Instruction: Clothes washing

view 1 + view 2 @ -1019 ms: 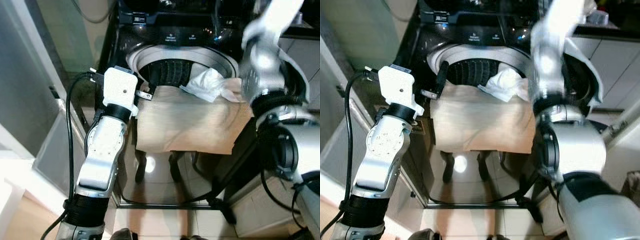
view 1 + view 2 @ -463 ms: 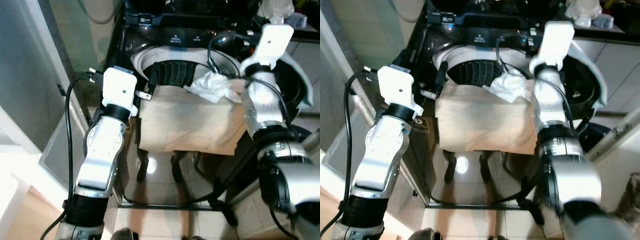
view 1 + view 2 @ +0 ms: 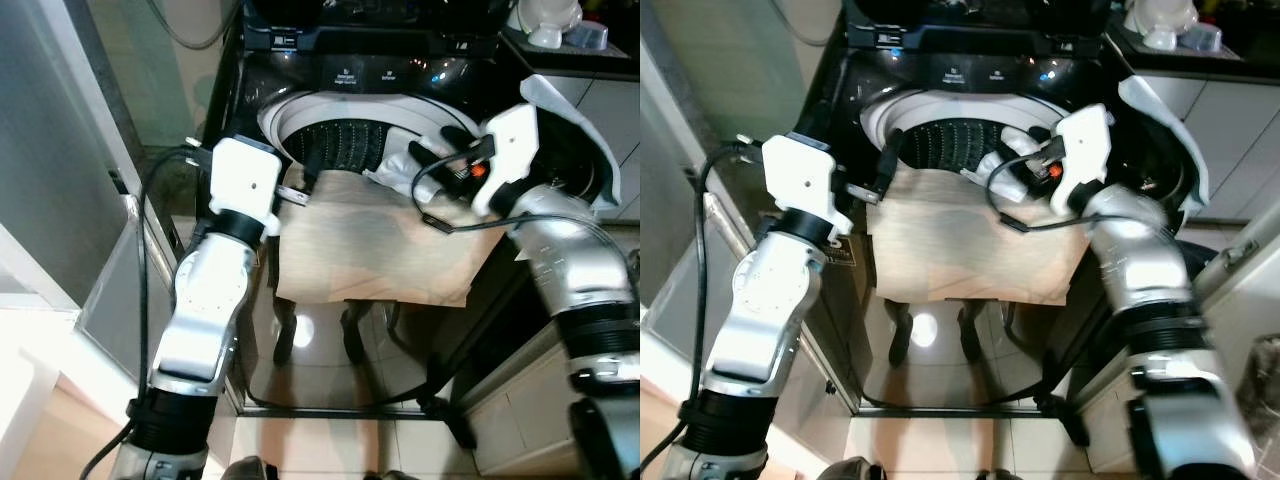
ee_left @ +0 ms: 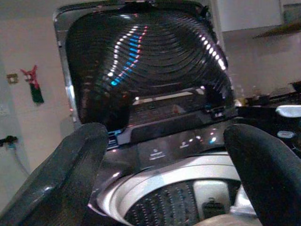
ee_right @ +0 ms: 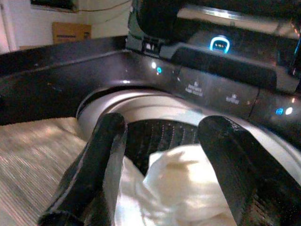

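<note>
Both grippers sit at the open washer (image 3: 380,75): my left gripper (image 3: 305,175) is at the tub's left rim w/ fingers (image 4: 70,174) spread wide, holding nothing. My right gripper (image 5: 160,179) has its fingers apart around the white cloth (image 5: 183,188), not pinching it. I see the tan cloth (image 3: 375,245) draped over the front edge, white cloth on its far right corner at the tub mouth.

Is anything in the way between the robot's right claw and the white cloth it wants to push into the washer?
Nothing visible is. The right gripper is open just above the white cloth, which lies at the rim of the washer drum. The drum is uncovered, its lid up.
</note>
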`<state>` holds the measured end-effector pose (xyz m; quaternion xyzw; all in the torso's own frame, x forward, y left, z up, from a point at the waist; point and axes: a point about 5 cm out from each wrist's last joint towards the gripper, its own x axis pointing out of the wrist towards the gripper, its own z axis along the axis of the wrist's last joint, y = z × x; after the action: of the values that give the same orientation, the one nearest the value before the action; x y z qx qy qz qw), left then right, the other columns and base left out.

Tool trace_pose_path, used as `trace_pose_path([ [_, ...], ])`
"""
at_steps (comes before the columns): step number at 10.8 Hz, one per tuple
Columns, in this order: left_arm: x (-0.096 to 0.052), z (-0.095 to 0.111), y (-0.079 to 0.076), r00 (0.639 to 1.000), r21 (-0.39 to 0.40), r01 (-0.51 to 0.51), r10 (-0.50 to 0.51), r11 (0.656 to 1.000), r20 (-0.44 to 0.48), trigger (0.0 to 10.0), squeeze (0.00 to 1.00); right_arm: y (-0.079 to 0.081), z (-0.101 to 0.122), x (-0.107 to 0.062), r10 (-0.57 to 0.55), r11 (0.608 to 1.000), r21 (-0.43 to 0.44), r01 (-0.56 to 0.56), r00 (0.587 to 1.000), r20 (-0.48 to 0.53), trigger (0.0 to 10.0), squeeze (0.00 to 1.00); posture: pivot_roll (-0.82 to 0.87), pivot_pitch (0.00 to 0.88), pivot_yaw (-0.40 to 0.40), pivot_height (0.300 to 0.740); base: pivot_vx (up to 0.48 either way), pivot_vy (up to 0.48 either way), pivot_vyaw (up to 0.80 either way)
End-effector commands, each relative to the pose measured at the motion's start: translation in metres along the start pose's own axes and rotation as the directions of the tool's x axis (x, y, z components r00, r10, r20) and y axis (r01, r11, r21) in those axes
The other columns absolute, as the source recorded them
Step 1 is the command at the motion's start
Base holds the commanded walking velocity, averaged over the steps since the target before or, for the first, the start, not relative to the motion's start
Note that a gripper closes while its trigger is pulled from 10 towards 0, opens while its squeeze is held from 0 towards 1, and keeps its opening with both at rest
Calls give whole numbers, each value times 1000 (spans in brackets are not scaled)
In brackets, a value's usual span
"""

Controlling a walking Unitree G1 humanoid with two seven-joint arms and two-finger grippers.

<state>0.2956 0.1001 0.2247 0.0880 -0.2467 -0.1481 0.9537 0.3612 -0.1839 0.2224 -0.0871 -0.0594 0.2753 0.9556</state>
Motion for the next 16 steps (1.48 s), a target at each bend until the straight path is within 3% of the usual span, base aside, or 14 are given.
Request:
trace_pose_path([
  [1,1,-1,-2,1000,-6,16,-16,1000,-9,10000,0,-3,3,3,-14,1000,-24,13,998,-57,10000,0,37,9,-4,740,0,0,0],
  [2,-3,-3,-12,992,-83,119,-121,989,-22,10000,0,-2,-13,6,-54,998,-46,47,983,-174,10000,0,45,5,-9,740,0,0,0],
  [3,-11,-7,-23,969,-103,239,-243,966,-38,10000,0,-1,-24,11,-86,995,-63,73,971,-224,10000,0,54,5,-12,740,0,0,0],
  [5,-33,-24,-25,911,-86,387,-395,918,-120,10000,0,2,-50,18,-140,988,-110,107,926,-351,10000,0,69,10,-14,740,0,0,0],
  [6,-36,-25,-20,906,-79,392,-400,917,-137,10000,0,1,-49,21,-168,982,-144,123,919,-357,10000,0,90,17,-18,740,0,0,0],
  [7,-37,-22,-13,909,-73,385,-392,920,-140,10000,0,-3,-29,20,-160,982,-141,122,940,-302,10000,0,102,23,-23,740,0,0,0],
  [9,-39,-19,-12,908,-78,389,-396,918,-136,10000,0,-11,-13,17,-156,982,-148,118,948,-277,10000,0,97,28,-19,740,0,0,0],
  [11,-37,-17,-17,907,-89,393,-401,915,-126,10000,0,-19,-31,22,-265,964,-56,261,904,-335,10000,0,95,29,-14,740,0,0,0],
  [12,-35,-15,-17,908,-89,391,-400,916,-122,10000,0,-22,-41,23,-363,909,52,413,848,-386,10000,0,101,31,-20,740,0,0,0],
  [13,-37,-13,-17,912,-85,382,-390,920,-124,10000,0,-22,-43,20,-395,865,129,484,817,-419,10000,0,120,38,-32,740,0,0,0],
  [14,-39,-12,-15,917,-77,370,-378,926,-130,10000,0,-26,-30,17,-419,831,200,519,821,-388,10000,0,121,43,-36,740,0,0,0],
  [16,-43,-12,-11,924,-72,350,-357,934,-140,10000,0,-34,24,4,-397,872,192,449,881,-258,10000,0,95,51,-25,740,0,0,0],
])
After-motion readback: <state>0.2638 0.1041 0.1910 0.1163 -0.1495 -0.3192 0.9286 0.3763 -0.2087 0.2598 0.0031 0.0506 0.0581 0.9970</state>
